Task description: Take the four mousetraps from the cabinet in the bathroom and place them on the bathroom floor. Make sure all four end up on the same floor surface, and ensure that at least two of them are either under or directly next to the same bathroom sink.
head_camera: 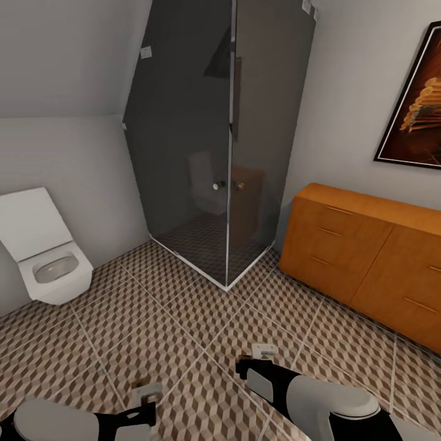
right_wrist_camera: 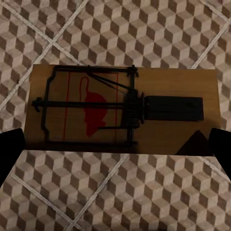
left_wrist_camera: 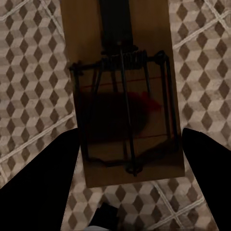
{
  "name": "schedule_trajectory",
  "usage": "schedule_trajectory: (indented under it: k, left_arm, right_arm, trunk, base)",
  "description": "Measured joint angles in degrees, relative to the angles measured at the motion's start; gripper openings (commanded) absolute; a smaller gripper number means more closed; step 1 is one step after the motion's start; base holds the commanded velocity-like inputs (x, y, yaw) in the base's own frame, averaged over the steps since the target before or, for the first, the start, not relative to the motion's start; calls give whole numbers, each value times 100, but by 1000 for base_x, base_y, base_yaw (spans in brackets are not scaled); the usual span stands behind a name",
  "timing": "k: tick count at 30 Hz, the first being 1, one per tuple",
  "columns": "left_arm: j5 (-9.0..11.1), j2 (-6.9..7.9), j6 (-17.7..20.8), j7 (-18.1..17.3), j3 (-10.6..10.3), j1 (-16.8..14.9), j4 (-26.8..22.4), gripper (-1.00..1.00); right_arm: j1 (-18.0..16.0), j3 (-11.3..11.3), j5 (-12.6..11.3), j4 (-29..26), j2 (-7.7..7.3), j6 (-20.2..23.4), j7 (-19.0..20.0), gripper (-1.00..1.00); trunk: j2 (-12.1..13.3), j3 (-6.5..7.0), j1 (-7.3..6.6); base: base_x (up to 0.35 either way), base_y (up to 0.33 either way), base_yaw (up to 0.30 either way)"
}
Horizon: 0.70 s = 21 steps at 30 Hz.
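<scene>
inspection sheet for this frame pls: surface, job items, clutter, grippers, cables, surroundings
Surface: bathroom floor, brown-and-beige cube-pattern tiles, pale grout.
Job's things: one mousetrap between the left gripper's fingers, another mousetrap between the right gripper's fingers, both above the tiles. Orange-brown cabinet against the right wall, drawers shut. Sink: nothing seen.
Clutter: nothing seen.
Grippers: left gripper and right gripper low over the floor, each shut on a trap.
Cables: nothing seen.
Surroundings: dark glass shower in the corner, white toilet with lid up at left, framed picture above the cabinet.
</scene>
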Motion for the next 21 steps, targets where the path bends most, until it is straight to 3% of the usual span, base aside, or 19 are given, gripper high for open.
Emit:
schedule_trajectory:
  k: [6, 21]
  left_arm:
    - [-2, 54, 2, -3, 2, 18, 10, -100]
    - [-1, 57, -86, -4, 1, 100, 4, -100]
  right_arm:
    - [-2, -1, -2, 0, 0, -2, 0, -100]
    - [0, -1, -3, 1, 0, -3, 0, -100]
  trunk:
    - [0, -2, -3]
    - [0, -28, -3]
  base:
    - [269, 0, 180]
    - [336, 5, 274]
